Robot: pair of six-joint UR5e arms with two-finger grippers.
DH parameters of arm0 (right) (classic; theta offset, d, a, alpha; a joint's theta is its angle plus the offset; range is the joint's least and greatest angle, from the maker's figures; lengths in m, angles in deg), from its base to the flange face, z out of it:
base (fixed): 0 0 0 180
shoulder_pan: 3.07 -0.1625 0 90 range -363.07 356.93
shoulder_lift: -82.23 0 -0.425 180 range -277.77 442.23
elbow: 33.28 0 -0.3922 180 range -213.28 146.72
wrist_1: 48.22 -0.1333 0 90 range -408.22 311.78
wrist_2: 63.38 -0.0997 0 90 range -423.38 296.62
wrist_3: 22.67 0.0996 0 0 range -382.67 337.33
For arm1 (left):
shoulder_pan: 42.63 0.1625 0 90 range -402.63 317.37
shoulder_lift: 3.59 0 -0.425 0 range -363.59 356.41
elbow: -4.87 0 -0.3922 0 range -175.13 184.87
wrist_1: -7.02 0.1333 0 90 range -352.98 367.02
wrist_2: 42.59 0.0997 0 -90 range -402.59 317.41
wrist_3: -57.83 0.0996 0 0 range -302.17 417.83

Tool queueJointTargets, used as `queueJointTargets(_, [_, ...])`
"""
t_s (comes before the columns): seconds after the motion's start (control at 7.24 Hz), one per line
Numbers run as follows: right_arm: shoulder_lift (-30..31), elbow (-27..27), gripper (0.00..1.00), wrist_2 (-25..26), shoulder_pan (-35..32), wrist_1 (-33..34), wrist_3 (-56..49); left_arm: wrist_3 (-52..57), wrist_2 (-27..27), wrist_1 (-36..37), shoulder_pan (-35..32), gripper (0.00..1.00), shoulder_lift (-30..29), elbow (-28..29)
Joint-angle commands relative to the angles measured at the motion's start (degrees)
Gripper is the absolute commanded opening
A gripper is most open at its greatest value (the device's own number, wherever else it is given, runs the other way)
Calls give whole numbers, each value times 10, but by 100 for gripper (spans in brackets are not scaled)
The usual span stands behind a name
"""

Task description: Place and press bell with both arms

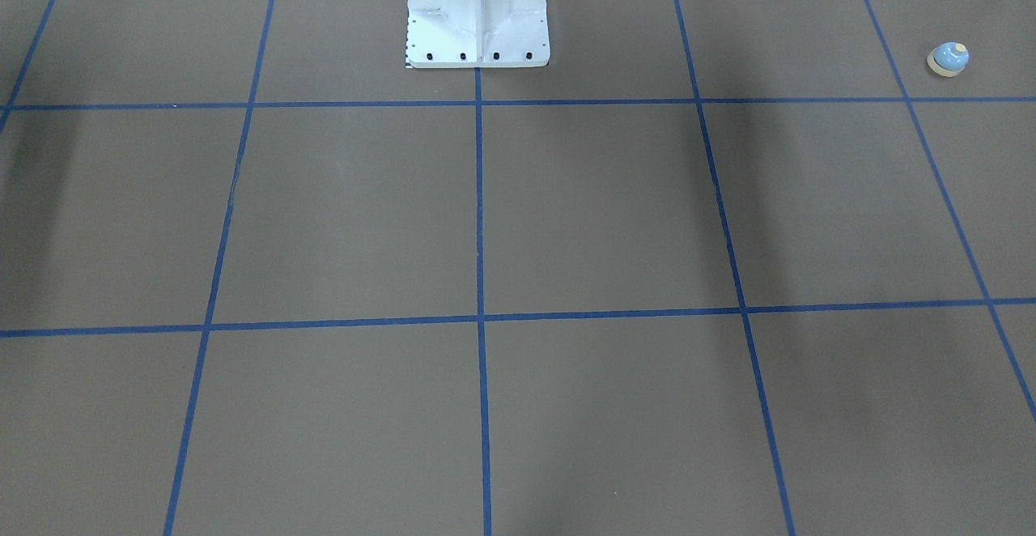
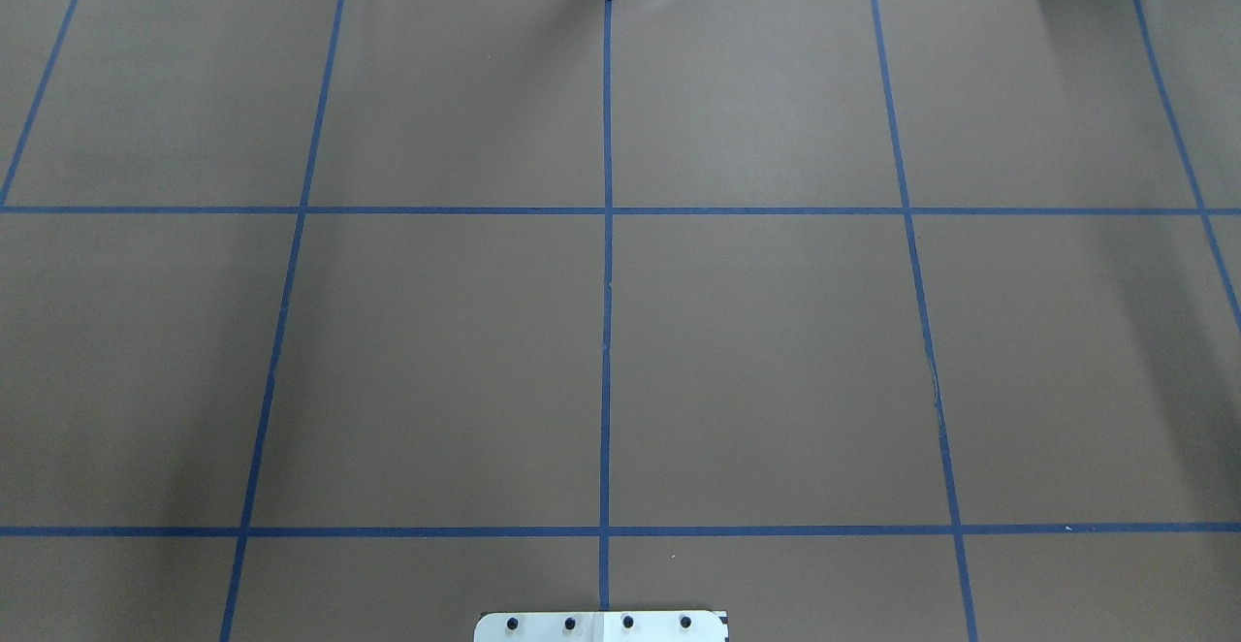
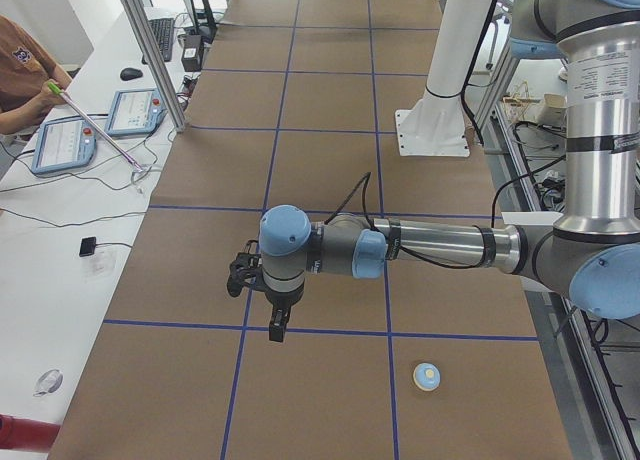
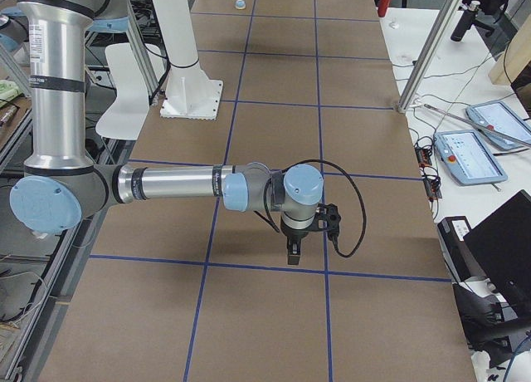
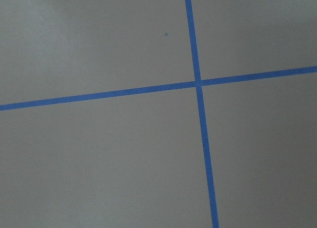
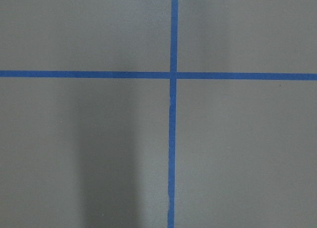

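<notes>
Small light-blue domed call bell [image 1: 947, 58] sat near left, robot-side corner of brown worktop [image 1: 566, 212]. Probably light, rigid, slick dome; you should pinch cream base ring. Black left gripper [image 3: 277, 328], right gripper [image 4: 292, 252]: clench or release couldn't be told.

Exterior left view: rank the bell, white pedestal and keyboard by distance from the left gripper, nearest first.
1. bell: close to the left gripper, toward the robot's side and nearer the camera.
2. white pedestal: farther along, at the robot's edge.
3. keyboard: farthest, at the far end on the operators' side.
</notes>
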Motion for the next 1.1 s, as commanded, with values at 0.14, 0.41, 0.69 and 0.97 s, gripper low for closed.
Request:
queueJointTargets(0.14, [0, 3, 100, -2, 0, 0, -1, 0, 0, 1, 0, 100, -1, -3])
queueJointTargets(0.41, [-1, 5, 100, -2, 0, -1, -1, -2, 6, 9, -1, 100, -11, -3])
queueJointTargets(0.69, [1, 16, 100, -1, 0, 1, -1, -14, 73, 57, -2, 100, -11, -48])
queueJointTargets(0.97, [0, 35, 100, 1, 2, 3, 1, -49, 112, 184, 2, 100, -6, -161])
